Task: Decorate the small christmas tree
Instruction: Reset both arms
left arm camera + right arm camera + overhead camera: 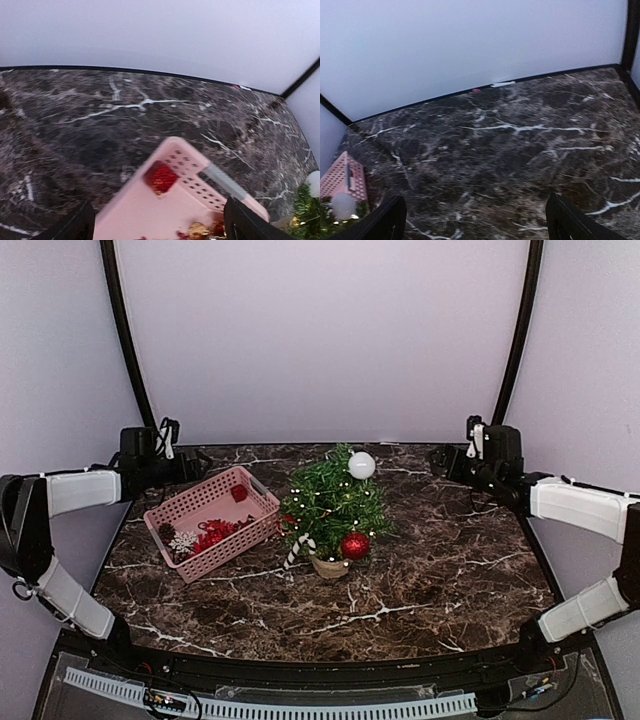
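1. While both claws stand wide open and empty, the left gripper (pixel 159 222) hangs over the far corner of the pink basket (pixel 232 546), and the right gripper (pixel 475 220) over the marble table (pixel 450 560) at far right.
2. Upright, the small christmas tree (pixel 335 502) stands mid-table, just right of the basket.
3. Risk: a low reach snags the basket rim, shoving it into the tree.
4. Risk: brushing branches drops the white ball (pixel 361 465) or tips the pot (pixel 328 566).

Marble-look desk (pixel 430 570), plastic basket (pixel 165 513), bristly little tree (pixel 325 495).
Desk: dark brown stone pattern, white veins, smooth, slight sheen. Basket: pink plastic, perforated walls, matt. Tree: green synthetic-looking needles, rough texture; pot (pixel 328 567) tan, dull, material unclear. Red ball (pixel 355 545) glossy. White ball (pixel 361 465) smooth, matt.
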`<control>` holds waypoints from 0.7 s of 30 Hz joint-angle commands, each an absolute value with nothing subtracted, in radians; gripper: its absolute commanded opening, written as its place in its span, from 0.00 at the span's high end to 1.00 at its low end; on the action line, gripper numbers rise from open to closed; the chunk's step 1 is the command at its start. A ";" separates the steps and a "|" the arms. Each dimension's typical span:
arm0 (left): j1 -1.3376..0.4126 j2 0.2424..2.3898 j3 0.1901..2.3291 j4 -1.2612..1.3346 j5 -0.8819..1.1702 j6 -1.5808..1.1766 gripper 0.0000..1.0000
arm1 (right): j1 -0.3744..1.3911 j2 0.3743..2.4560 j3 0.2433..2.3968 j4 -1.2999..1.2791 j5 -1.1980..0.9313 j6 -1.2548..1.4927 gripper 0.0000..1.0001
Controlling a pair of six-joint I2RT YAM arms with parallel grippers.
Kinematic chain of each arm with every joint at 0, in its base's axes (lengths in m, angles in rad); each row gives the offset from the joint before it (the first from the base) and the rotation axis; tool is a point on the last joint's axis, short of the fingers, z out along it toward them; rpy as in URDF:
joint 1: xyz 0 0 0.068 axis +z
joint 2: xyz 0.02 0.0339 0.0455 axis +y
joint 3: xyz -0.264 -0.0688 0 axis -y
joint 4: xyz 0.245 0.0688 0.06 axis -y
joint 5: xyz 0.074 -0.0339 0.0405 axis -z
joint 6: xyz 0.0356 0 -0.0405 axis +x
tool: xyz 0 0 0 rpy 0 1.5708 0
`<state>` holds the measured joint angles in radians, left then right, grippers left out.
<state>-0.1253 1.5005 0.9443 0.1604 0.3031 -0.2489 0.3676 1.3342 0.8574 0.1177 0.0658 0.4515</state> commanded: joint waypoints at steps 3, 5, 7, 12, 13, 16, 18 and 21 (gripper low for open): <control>0.141 1.315 0.681 0.500 0.347 -0.252 0.07 | 0.132 1.214 0.663 0.246 -0.057 0.368 0.01; 0.212 1.254 0.590 0.560 0.345 -0.254 0.07 | 0.050 1.173 0.604 0.279 -0.077 0.364 0.01; 0.256 1.189 0.491 0.635 0.321 -0.251 0.07 | 0.011 1.126 0.538 0.319 -0.076 0.361 0.01; 0.263 1.060 0.261 0.795 0.234 -0.212 0.07 | -0.071 0.993 0.354 0.476 -0.023 0.344 0.01; 0.262 1.043 0.242 0.825 0.226 -0.203 0.06 | -0.072 0.965 0.316 0.513 0.008 0.333 0.01; 0.261 1.041 0.181 0.854 0.214 -0.183 0.04 | -0.075 0.902 0.204 0.636 0.118 0.303 0.01; 0.261 1.057 0.167 0.859 0.196 -0.165 0.03 | -0.077 0.872 0.182 0.647 0.161 0.281 0.01; 0.259 1.076 0.155 0.902 0.216 -0.194 0.02 | -0.078 0.842 0.149 0.678 0.224 0.259 0.01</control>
